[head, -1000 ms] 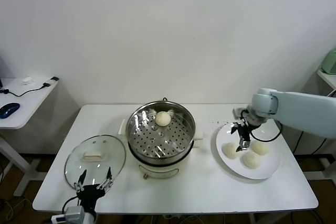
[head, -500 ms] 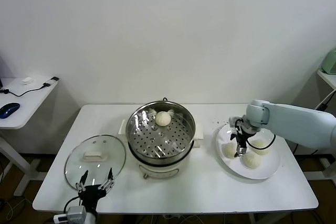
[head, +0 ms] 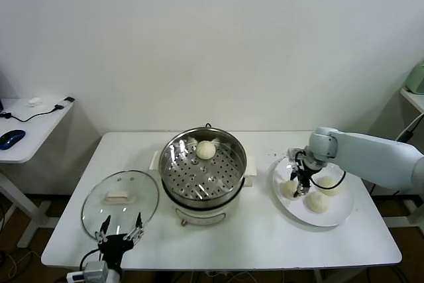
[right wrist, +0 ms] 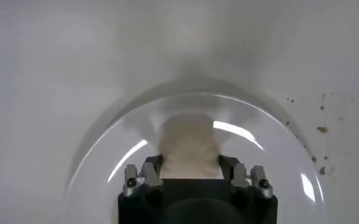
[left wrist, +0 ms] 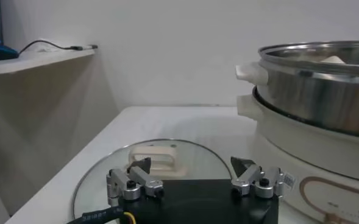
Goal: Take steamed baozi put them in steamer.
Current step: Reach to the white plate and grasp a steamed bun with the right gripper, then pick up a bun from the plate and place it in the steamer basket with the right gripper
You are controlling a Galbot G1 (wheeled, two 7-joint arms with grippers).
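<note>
Left end effector (head: pixel 119 233) parked low at the near left edge of the counter (head: pixel 252 240), fingers spread apart with nothing between them, just in front of the glass lid (head: pixel 120 201). The lid lies flat on the counter, white handle up, close beside the steamer (head: pixel 203 171).

Steamer sits mid-counter, uncovered. One baozi in the steamer (head: pixel 206 150) rests on the perforated tray toward the far side.

Right of it, a white plate (head: pixel 334 213) carries three buns: the leftmost baozi (right wrist: pixel 188 146), the near baozi (head: pixel 317 201), the right baozi (head: pixel 328 184).

Right end effector (head: pixel 299 187) is down on the plate, pointing downward. In the right wrist view its fingers sit on either side of the leftmost baozi, touching its flanks; the bun rests on the plate.
</note>
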